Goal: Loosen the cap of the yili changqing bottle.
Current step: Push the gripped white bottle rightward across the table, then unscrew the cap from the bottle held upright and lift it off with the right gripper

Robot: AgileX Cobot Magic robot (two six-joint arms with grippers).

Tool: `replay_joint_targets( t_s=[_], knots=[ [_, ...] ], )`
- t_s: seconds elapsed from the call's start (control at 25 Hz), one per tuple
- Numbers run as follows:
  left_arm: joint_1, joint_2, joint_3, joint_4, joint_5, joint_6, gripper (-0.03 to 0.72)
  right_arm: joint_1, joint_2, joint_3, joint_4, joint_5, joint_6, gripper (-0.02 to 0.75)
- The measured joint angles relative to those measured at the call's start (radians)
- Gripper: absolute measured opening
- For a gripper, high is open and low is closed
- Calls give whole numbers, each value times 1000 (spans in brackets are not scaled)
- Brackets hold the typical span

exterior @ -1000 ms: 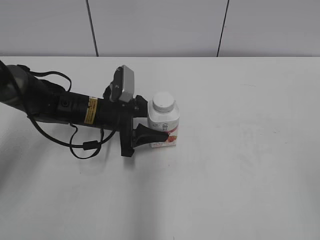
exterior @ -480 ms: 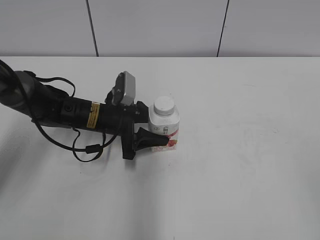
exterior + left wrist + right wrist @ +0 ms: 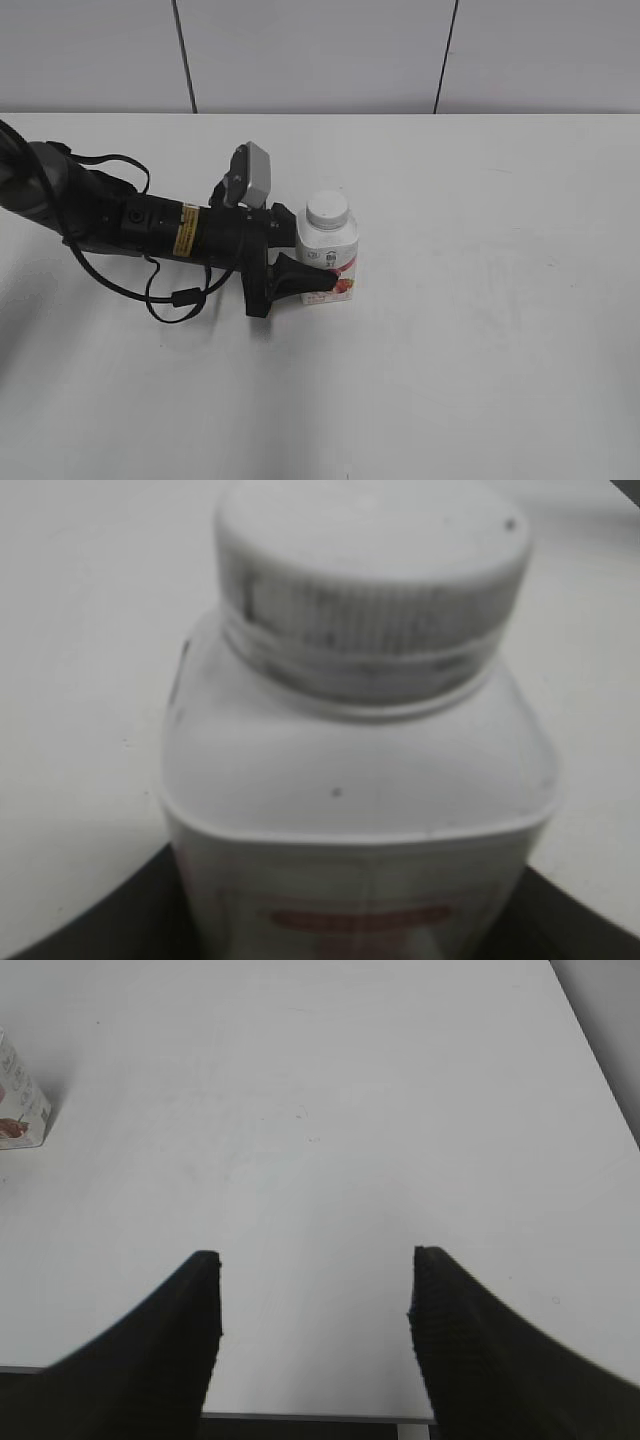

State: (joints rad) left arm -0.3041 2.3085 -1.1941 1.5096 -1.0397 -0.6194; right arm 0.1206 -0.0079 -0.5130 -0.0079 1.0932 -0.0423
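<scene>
The yili changqing bottle (image 3: 330, 260), white with a pink and red fruit label, stands upright on the white table. Its white ribbed cap (image 3: 327, 210) is on the neck. My left gripper (image 3: 306, 252) reaches in from the left and is shut on the bottle's body, one finger in front and one behind. In the left wrist view the bottle (image 3: 350, 810) and cap (image 3: 370, 560) fill the frame, with the left gripper's (image 3: 350, 935) dark fingers at both lower corners. My right gripper (image 3: 313, 1260) is open and empty above bare table, with the bottle (image 3: 20, 1110) far to its left.
The white table (image 3: 480, 330) spreads to the right and front of the bottle. Its near edge (image 3: 300, 1415) shows below the right gripper. A grey panelled wall (image 3: 320, 50) stands behind. A black cable (image 3: 170, 295) loops beside the left arm.
The left arm tilted slightly and the bottle with its cap shifted a little lower in the view a second ago. Over the last half second almost nothing moved.
</scene>
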Motion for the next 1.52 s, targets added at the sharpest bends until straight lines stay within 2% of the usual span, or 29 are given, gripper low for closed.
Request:
replay_joint_targets(
  t_s=[0.72,0.96,1.32,1.52],
  knots=[
    [1,0,0,0,0,-1,411,0,0,0,0,0,0,478],
    [1,0,0,0,0,-5,411,0,4,-7,56,-21,2,478],
    [1,0,0,0,0,-5,409,0,284,-56,200,-72,3,478],
    [1,0,0,0,0,-5,409,0,526,-154,236,-74,42,478]
  ],
)
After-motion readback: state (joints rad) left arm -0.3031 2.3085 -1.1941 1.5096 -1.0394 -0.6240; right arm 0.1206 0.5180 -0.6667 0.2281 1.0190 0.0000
